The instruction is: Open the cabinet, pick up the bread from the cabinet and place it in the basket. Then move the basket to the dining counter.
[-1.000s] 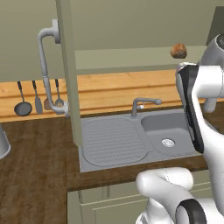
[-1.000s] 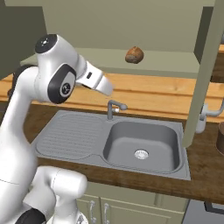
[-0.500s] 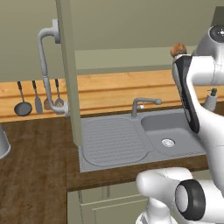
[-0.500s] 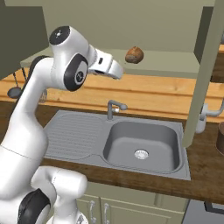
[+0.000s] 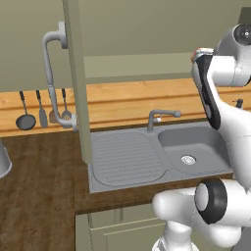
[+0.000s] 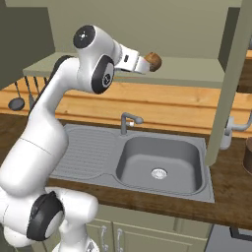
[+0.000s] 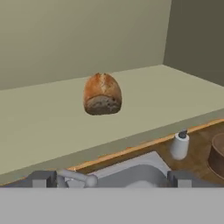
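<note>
**Supervisor:** How far along are you?

**Operator:** I've got the cabinet (image 5: 73,83) open; its door stands swung out with the bar handle (image 5: 51,78) facing sideways. That step looks done. The bread (image 7: 102,94) sits on the cabinet shelf (image 7: 52,122), toward the middle and back from the front edge, with nothing gripping it.

**Supervisor:** And the fingers?

**Operator:** The gripper (image 6: 143,63) is just beside the loaf in the right base view, fingers (image 7: 43,178) spread wide apart, nothing between them. In the hand view the bread is straight ahead, apart from the tips.

**Supervisor:** What's left?

**Operator:** Most of it, I'd say: close on the bread, carry it to the basket (image 7: 217,154), which I see down on the table near the soap bottle (image 7: 179,144) by the sink (image 6: 160,165), then move the basket to the dining counter.
</note>
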